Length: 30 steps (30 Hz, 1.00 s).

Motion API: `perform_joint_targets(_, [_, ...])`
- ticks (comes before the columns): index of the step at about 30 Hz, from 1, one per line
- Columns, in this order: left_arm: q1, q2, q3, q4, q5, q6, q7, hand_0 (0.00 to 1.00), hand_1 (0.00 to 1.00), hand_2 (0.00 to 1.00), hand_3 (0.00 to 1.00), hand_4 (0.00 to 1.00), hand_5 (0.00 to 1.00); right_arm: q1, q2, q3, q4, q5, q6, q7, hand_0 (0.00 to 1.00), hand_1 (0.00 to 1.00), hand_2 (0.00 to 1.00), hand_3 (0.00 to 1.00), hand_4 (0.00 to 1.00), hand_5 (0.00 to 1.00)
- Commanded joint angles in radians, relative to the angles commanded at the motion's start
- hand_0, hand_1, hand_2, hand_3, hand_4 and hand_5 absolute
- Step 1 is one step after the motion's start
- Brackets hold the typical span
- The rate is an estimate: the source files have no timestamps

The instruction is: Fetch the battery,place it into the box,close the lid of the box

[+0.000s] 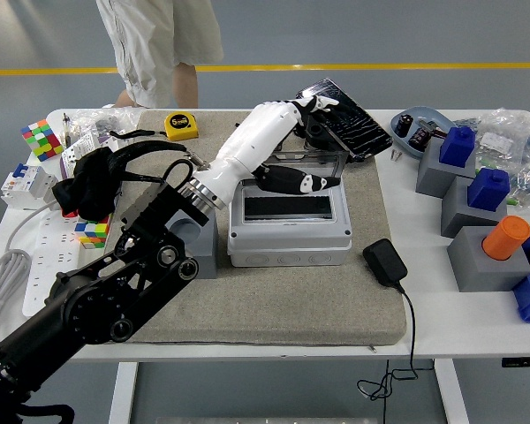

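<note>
Left hand (287, 146) above box (289, 230); charger (385, 262) beside it

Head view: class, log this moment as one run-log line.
left hand: open, raised behind box | box: lid up | right hand: not in view

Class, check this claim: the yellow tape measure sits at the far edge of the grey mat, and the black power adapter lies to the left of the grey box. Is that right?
One detail is wrong. The head view shows the black power adapter lying to the right of the grey box, not the left. The yellow tape measure does sit at the far edge of the grey mat.
</note>
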<state>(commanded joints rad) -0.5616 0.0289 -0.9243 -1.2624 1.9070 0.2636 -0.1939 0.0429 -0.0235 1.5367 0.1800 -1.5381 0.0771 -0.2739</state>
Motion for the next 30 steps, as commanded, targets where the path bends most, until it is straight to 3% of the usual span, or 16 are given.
perform_joint_targets(2, [0.000, 0.005, -0.019, 0.019, 0.007, -0.012, 0.018, 0.562, 0.696, 0.678, 0.744, 0.998, 0.286, 0.000, 0.000, -0.004, 0.000, 0.004, 0.000, 0.001, 0.641, 0.666, 0.675, 0.605, 0.989, 0.593])
perform_joint_targets(3, [0.000, 0.008, -0.029, 0.033, 0.016, -0.023, 0.032, 0.727, 0.782, 0.764, 0.771, 0.998, 0.349, 0.001, 0.000, -0.007, 0.000, 0.007, 0.000, 0.002, 0.641, 0.666, 0.675, 0.605, 0.989, 0.594])
perform_joint_targets(9, [0.014, 0.015, -0.042, 0.049, 0.048, -0.092, 0.124, 0.725, 0.789, 0.754, 0.760, 0.998, 0.384, 0.001, 0.000, -0.011, 0.000, 0.013, -0.001, 0.003, 0.641, 0.666, 0.674, 0.604, 0.989, 0.594])
perform_joint_targets(14, [0.024, 0.021, -0.026, 0.031, 0.048, -0.122, 0.154, 0.725, 0.789, 0.754, 0.760, 0.998, 0.384, 0.000, -0.001, -0.012, 0.000, 0.015, -0.001, 0.003, 0.641, 0.666, 0.674, 0.604, 0.989, 0.594])
perform_joint_targets(15, [0.026, 0.023, -0.022, 0.026, 0.048, -0.128, 0.160, 0.628, 0.727, 0.687, 0.719, 0.998, 0.387, 0.000, -0.001, -0.013, 0.000, 0.015, -0.001, 0.003, 0.641, 0.666, 0.674, 0.604, 0.989, 0.594])
perform_joint_targets(20, [0.038, 0.035, -0.002, -0.003, 0.039, -0.154, 0.196, 0.628, 0.727, 0.687, 0.719, 0.998, 0.387, -0.002, 0.000, -0.014, 0.000, 0.015, -0.001, 0.004, 0.641, 0.666, 0.674, 0.604, 0.989, 0.594])
perform_joint_targets(21, [0.040, 0.037, 0.002, -0.009, 0.037, -0.158, 0.201, 0.490, 0.639, 0.632, 0.671, 0.998, 0.365, -0.002, 0.000, -0.013, 0.000, 0.015, -0.001, 0.004, 0.641, 0.666, 0.674, 0.605, 0.989, 0.594])
perform_joint_targets(30, [0.058, 0.054, 0.024, -0.062, 0.026, -0.200, 0.259, 0.456, 0.615, 0.606, 0.640, 0.998, 0.357, -0.004, 0.000, -0.010, 0.000, 0.012, -0.001, 0.005, 0.641, 0.666, 0.674, 0.605, 0.989, 0.594])
